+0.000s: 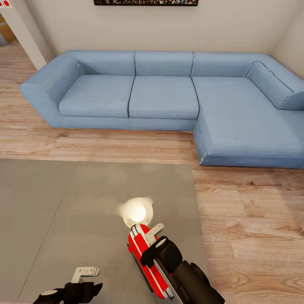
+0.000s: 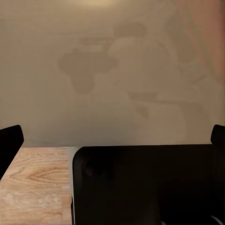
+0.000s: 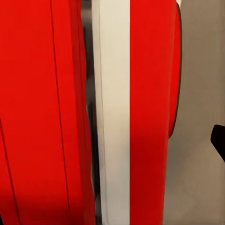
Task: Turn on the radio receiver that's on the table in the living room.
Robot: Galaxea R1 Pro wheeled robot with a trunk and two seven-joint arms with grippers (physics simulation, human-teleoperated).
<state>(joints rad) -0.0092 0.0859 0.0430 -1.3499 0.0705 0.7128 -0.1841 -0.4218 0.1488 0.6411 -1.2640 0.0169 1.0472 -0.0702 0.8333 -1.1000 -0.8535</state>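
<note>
Living room: light wood plank floor (image 1: pixel 253 219) across the middle and right of the head frame; beige walls behind; the lower edge of a dark crowd photo (image 1: pixel 145 2) at top centre.

Sofa (image 1: pixel 164 97): blue, L-shaped, spanning the upper half of the frame, chaise section at right.

Table (image 1: pixel 63 211): grey, flat, glossy, occupying the lower left; a bright lamp reflection (image 1: pixel 136 211) lay near its right part. In the left wrist view the tabletop (image 2: pixel 112 70) showed faint reflections, with floor planks at that frame's lower left.

Radio receiver (image 1: pixel 141 249): red with white stripes, lying on the table close to its right edge, at lower centre, just below the reflection. In the right wrist view its red and white case (image 3: pixel 70 117) was seen very close.

Right gripper (image 1: pixel 155 234): directly over the radio, dark wrist covering part of its right side; whether it touched, and how wide the jaws stood, could not be told.

Left gripper (image 1: pixel 86 272): over the table at the bottom left, apart from the radio, holding nothing; jaw width could not be told.
</note>
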